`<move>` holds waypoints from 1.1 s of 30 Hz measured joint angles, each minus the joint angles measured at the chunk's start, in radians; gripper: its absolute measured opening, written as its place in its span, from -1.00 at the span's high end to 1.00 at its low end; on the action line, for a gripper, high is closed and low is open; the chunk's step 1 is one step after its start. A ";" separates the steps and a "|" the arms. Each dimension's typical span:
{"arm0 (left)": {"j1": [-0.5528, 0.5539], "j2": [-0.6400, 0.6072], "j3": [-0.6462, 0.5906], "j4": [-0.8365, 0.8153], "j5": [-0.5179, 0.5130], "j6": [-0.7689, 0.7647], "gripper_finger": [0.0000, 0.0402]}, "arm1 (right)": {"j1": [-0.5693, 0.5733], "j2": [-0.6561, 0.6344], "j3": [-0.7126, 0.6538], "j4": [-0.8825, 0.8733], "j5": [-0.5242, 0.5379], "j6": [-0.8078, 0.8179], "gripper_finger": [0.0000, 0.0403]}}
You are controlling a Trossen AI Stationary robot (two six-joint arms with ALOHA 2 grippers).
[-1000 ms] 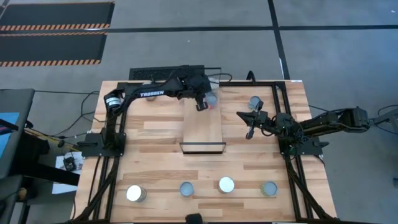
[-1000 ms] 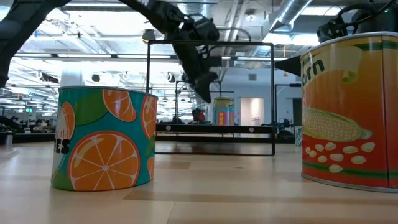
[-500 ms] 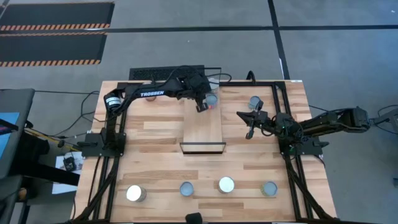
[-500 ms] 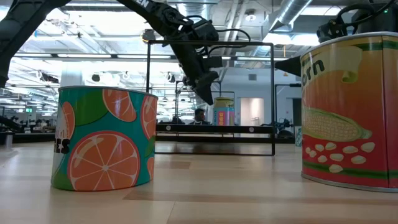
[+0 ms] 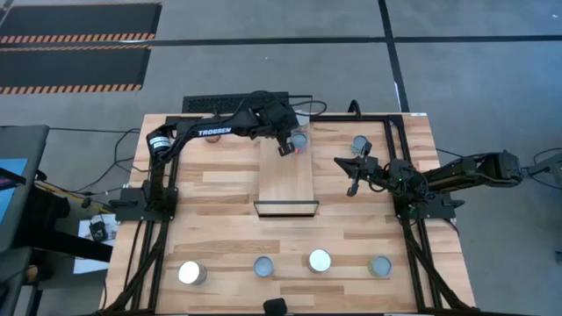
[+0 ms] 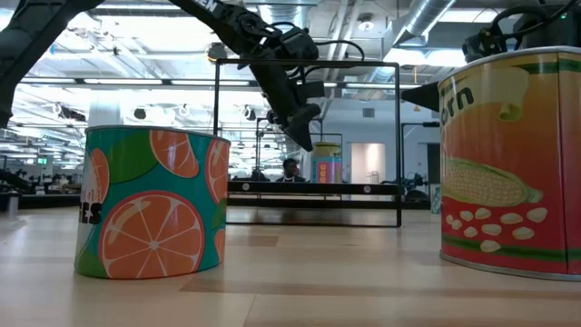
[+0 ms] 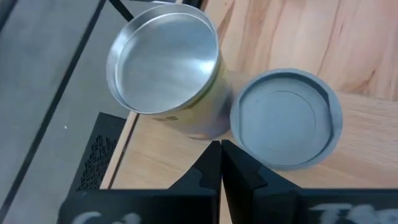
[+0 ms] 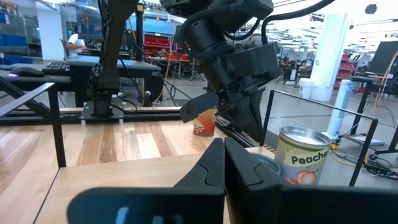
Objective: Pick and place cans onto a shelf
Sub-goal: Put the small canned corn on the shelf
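Since a second ago my left gripper (image 5: 284, 150) has stayed about as high above the far end of the shelf (image 5: 287, 180); in the low view (image 6: 300, 136) it now hangs about as high against the black frame as it did, and over the last half second it has hardly moved. Its fingers are pressed together with nothing between them. From my left wrist I look down on two cans beyond my fingertips: a tall can with a silver top (image 7: 163, 62) that stands at the shelf's far edge, and a low grey-topped can (image 7: 285, 118) on the light wood, the two touching or very nearly so.

My right gripper (image 5: 353, 186) waits to the right of the shelf, fingers pressed together and empty, pointing toward it. Past those fingers my right wrist view shows a peach can (image 8: 303, 155) on the shelf and my left arm above it. One more can (image 5: 360, 143) stands on the table beyond my right gripper, near the far edge.

Four cans wait in a row along the near side of the table (image 5: 219, 189): one with a bright silver top (image 5: 190, 273), then a bluish one (image 5: 263, 266), a white-topped one (image 5: 320, 260) and another bluish one (image 5: 379, 266). At table height two of them fill the view: an orange-printed can (image 6: 150, 202) and a corn can (image 6: 511, 159).
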 joint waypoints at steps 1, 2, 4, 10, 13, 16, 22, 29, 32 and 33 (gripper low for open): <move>0.000 0.008 0.003 0.009 -0.003 0.000 1.00 | 0.000 0.000 0.000 0.000 0.000 0.000 0.94; 0.000 0.015 0.003 0.010 -0.004 0.000 1.00 | 0.000 0.000 0.000 0.000 0.000 0.000 0.94; 0.000 0.032 0.000 -0.005 -0.004 -0.001 1.00 | 0.000 0.000 0.000 0.003 0.000 0.000 0.94; -0.008 0.060 0.001 0.011 0.000 -0.002 1.00 | 0.002 0.000 0.000 0.003 0.000 0.000 0.94; -0.017 0.060 0.001 0.036 0.001 0.000 1.00 | 0.002 0.000 0.000 0.003 0.000 0.000 0.94; -0.019 0.060 0.001 0.038 0.005 0.000 1.00 | 0.002 0.000 0.000 0.004 0.000 -0.004 0.94; -0.022 0.060 0.001 0.047 0.045 -0.001 1.00 | 0.002 0.000 0.000 0.004 0.000 -0.005 0.94; -0.031 0.060 0.001 0.047 0.046 -0.001 1.00 | 0.002 0.000 0.000 0.004 0.000 -0.007 0.94; -0.036 0.060 0.001 0.047 0.048 -0.001 1.00 | 0.002 0.000 0.000 0.004 0.000 -0.007 0.94; -0.039 0.060 0.001 0.047 0.056 -0.001 1.00 | 0.002 0.000 0.000 0.004 0.000 -0.007 0.94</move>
